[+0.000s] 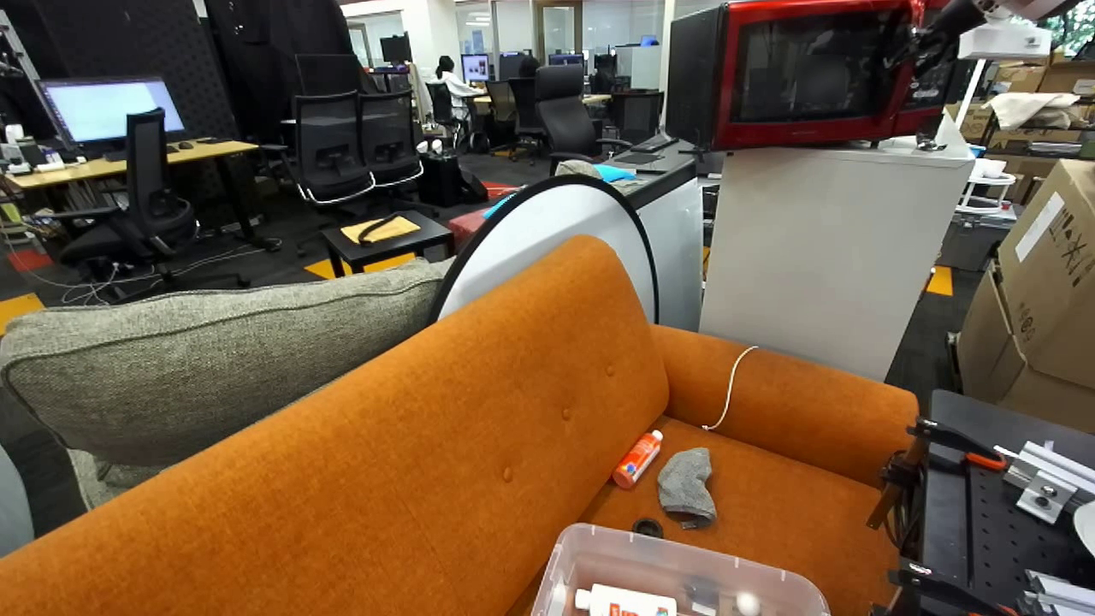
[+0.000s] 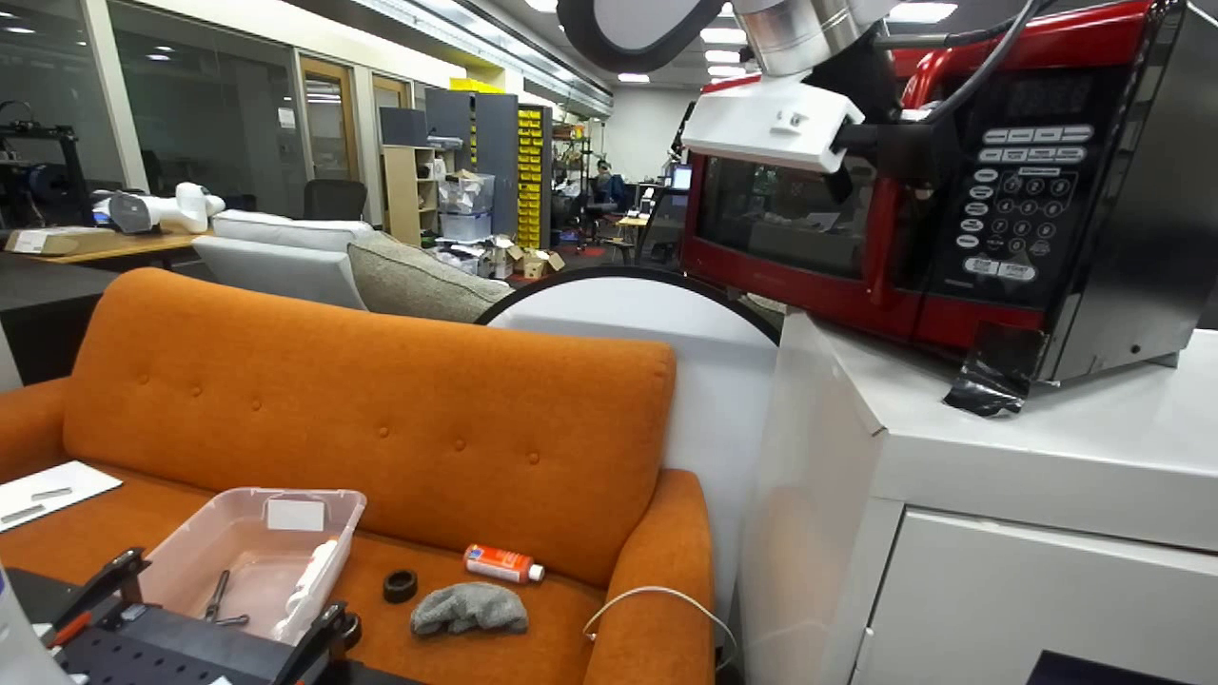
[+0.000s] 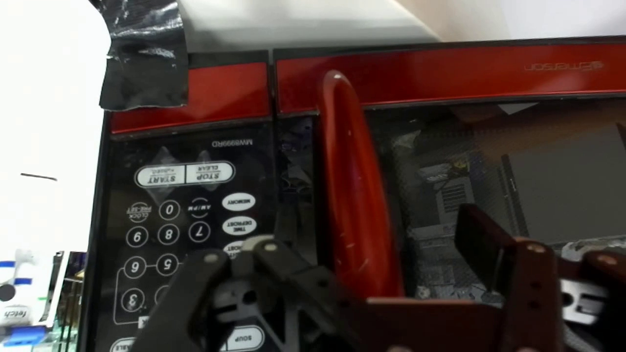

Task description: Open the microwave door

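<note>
The red-framed microwave door with its dark glass shows in both exterior views (image 1: 808,73) (image 2: 785,214) and in the wrist view (image 3: 489,73). The door is shut, flush with the control panel. Its red vertical handle (image 2: 883,238) runs up the wrist view (image 3: 354,195), whose lettering is upside down. My gripper (image 3: 376,239) is open. One finger is on the control-panel side of the handle and the other in front of the glass. The handle lies between them with visible space at the glass side. The gripper also shows at the handle in both exterior views (image 1: 920,47) (image 2: 880,152). Contact with the handle cannot be told.
The microwave stands on a white cabinet (image 1: 813,248), with black tape (image 2: 994,371) at its lower front corner. The button panel (image 3: 190,210) is beside the door handle. An orange sofa (image 2: 381,371) and a round white reflector (image 2: 638,304) are near the cabinet. Cardboard boxes (image 1: 1056,265) stand beyond.
</note>
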